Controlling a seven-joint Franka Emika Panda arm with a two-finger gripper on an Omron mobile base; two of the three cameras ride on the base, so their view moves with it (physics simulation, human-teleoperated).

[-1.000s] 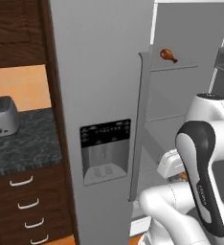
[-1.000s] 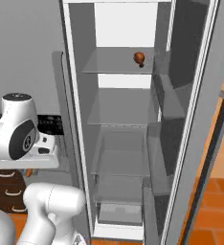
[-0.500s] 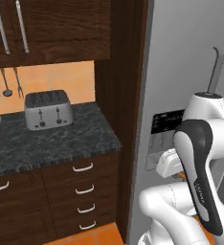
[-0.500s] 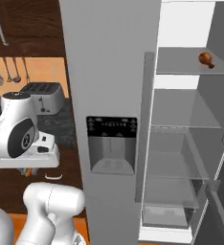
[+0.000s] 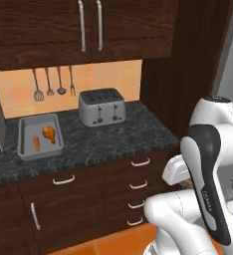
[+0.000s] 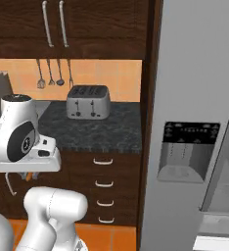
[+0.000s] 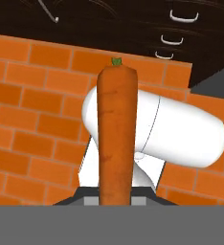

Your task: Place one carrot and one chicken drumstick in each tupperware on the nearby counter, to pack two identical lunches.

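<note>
Three views split the scene between them. From the left base view the desk (image 5: 118, 137) carries a grey tupperware (image 5: 39, 137) holding a small carrot (image 5: 36, 143) and a chicken drumstick (image 5: 49, 133), with a silver toaster (image 5: 102, 106) just to its right and utensils (image 5: 51, 83) hanging on the orange wall above. The right base view shows the toaster (image 6: 88, 101) on the desk (image 6: 97, 130) too, but only a corner of the tupperware, behind the arm; it also takes in the grey fridge door (image 6: 194, 122) with its dispenser panel (image 6: 187, 152) at the right, which the left view lacks. The hand view looks down at orange brick floor (image 7: 32, 95) and dark drawer fronts (image 7: 133, 28), and shows a long carrot (image 7: 116, 139) running straight up from the bottom, green stub at its top.

The arm is folded low and tucked close to the base, elbow up; the hand (image 7: 116, 201) is pressed together, pinching the long carrot at its lower end, though the fingertips themselves are hidden.

Against the frames before, both base views have swung left: the open fridge shelves have gone, and the desk and upper cabinets (image 5: 88, 30) have come in, so the base has turned.
</note>
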